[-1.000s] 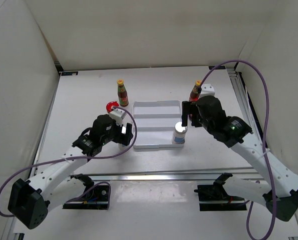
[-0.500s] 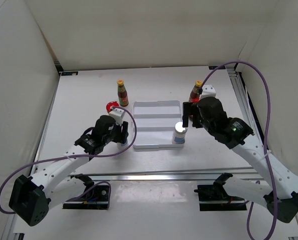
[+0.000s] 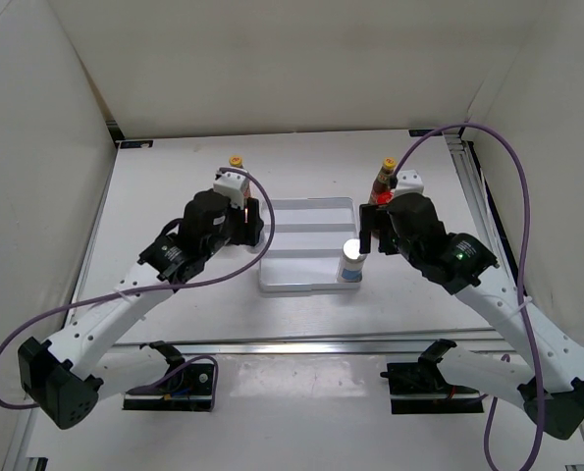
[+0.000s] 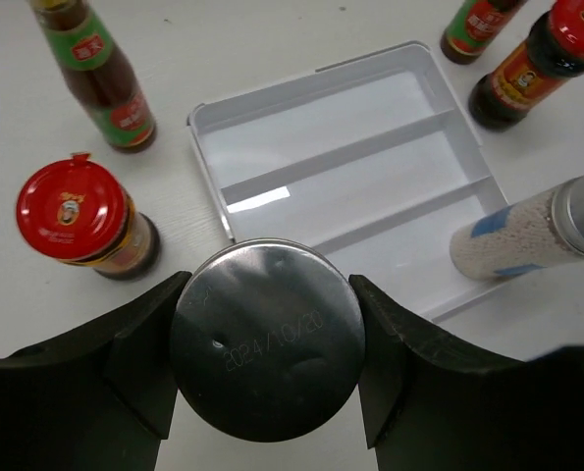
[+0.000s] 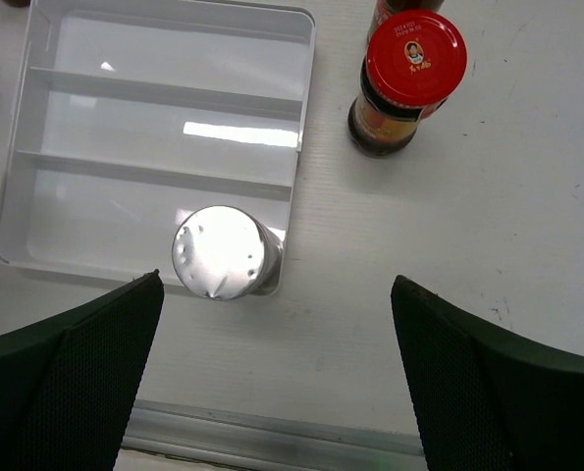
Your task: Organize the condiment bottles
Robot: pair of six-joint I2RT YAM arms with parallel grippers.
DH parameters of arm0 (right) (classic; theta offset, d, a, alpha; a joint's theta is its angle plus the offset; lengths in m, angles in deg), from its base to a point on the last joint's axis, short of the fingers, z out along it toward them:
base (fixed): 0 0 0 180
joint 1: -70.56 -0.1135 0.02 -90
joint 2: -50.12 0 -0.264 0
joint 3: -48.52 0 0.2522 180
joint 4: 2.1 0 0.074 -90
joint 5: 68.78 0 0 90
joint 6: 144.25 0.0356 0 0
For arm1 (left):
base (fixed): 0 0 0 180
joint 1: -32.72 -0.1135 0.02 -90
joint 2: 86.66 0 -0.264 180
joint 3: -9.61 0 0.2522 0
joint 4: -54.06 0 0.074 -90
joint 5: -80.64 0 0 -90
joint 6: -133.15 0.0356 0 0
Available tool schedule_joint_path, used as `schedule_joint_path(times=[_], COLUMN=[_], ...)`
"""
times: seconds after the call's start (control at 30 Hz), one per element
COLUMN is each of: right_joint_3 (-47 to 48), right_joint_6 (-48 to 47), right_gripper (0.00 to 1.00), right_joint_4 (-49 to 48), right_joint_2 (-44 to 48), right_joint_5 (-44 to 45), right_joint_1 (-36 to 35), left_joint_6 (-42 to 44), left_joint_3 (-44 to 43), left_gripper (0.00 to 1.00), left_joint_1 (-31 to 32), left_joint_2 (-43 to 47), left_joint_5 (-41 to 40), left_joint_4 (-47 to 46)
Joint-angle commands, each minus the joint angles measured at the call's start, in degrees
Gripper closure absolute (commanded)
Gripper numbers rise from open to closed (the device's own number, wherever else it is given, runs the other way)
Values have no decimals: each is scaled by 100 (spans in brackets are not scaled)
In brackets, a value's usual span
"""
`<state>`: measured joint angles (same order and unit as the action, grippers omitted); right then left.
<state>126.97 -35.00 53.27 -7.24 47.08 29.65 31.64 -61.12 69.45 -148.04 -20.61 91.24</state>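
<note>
My left gripper [image 4: 267, 345] is shut on a silver-capped shaker [image 4: 267, 339], held above the table just left of the white tray [image 4: 370, 186]. In the top view the left gripper [image 3: 246, 222] hides that shaker. A second shaker [image 5: 228, 253] stands in the tray's near right corner [image 3: 350, 257]. A slim dark bottle [image 4: 100, 83] and a red-lidded jar [image 4: 76, 216] stand left of the tray. Another red-lidded jar [image 5: 409, 74] and a yellow-capped bottle [image 3: 383, 177] stand right of it. My right gripper [image 5: 277, 373] hangs open, nothing between its fingers, over the table by the tray's near right corner.
The tray [image 3: 301, 278] has three long compartments, and only the nearest holds a shaker. White walls enclose the table on three sides. A metal rail [image 5: 272, 437] runs along the near edge. Purple cables loop from both arms.
The left gripper has shut on the shaker, lifted it and carried it back along the tray's left side. The right gripper has hardly moved.
</note>
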Motion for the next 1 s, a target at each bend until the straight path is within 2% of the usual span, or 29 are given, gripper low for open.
schedule_joint_path(times=[0.0, 0.3, 0.47, 0.67, 0.73, 0.77, 0.8, 0.87, 0.97], right_joint_3=[-44, -96, -44, 9, 9, 9, 9, 9, 9], right_joint_6=[0, 0, 0, -52, 0, 0, 70, 71, 123], right_gripper=[0, 0, 0, 0, 0, 0, 0, 0, 0], right_joint_4=[23, 76, 242, 357, 409, 410, 410, 463, 576], right_joint_2=[138, 190, 243, 296, 296, 244, 156, -20, -179], right_joint_5=[155, 278, 331, 629, 744, 796, 849, 850, 850], right_joint_1=[-14, 39, 39, 39, 39, 91, 91, 240, 451], left_joint_6=[-255, -422, -422, -484, -484, -536, -598, -598, -598], left_joint_3=[-192, 194, 318, 371, 318, 257, 178, 46, -121], left_gripper=[89, 89, 89, 78, 59, 47, 25, 0, 0], left_joint_1=[316, 967, 1020, 1020, 1020, 1020, 1020, 1020, 1073], left_joint_2=[-215, -865, -1322, -1709, -1762, -1815, -1816, -1868, -1737], left_joint_5=[140, 193, -123, -334, -396, -448, -449, -580, -799], left_joint_4=[-197, -882, -1006, -1006, -1006, -954, -901, -778, -558])
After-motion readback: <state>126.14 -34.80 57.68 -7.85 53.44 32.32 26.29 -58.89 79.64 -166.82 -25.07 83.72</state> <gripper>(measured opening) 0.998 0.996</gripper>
